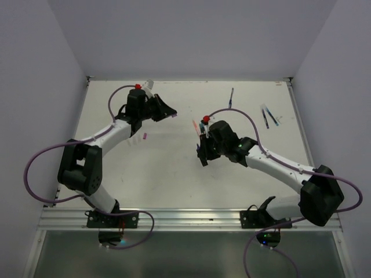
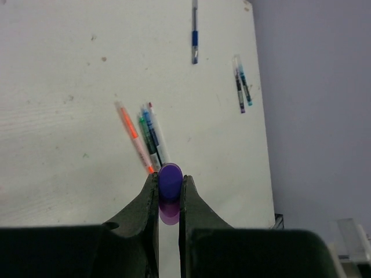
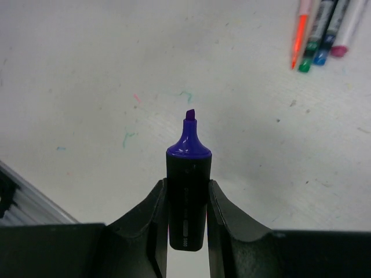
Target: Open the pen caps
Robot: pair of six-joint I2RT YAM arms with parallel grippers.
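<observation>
Closest to the lens in the left wrist view, the left gripper (image 2: 169,186) is clamped on the stubby purple cap (image 2: 170,178), which stands pinched between its two fingertips, clear of the counter (image 1: 174,179). The right wrist view shows the other half: the right gripper (image 3: 186,194) is closed around the dark barrel of the marker (image 3: 186,208), whose purple chisel tip is bare and points away from the fingers. From above, the two grippers hang well apart, the left toward the far left corner and the right near the middle of the counter. The cap and marker are therefore fully separated, and that opening looks done.

The thin pens look like what is left. A fan of four pens (image 2: 149,128), orange, green, blue and pink, lies on the counter just beyond the right gripper. A single blue pen (image 2: 195,39) lies near the far edge. A pair of pens (image 2: 239,91) lies toward the far right corner. Neither gripper touches any of them, and the pens look capped. A small pinkish piece (image 1: 145,136) lies near the left arm, and what it is cannot be made out.
</observation>
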